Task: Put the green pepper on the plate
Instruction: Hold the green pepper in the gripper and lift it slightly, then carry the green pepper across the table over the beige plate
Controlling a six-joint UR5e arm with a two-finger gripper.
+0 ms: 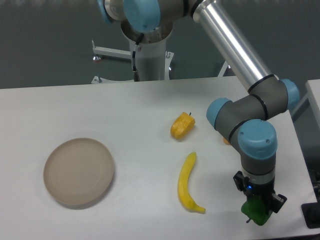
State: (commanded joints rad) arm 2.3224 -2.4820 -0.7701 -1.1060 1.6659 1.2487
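The gripper is closed around the green pepper near the table's front right corner, close to both edges. The plate lies far off at the left front. Between them a banana curves, with a yellow pepper farther back; bare tabletop runs between banana and plate.

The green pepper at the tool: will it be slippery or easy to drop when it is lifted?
The green pepper looks glossy and lumpy, so it may slip or twist in the tool. It seems small, probably light. Set on the flat plate, its rounded body could roll slightly.
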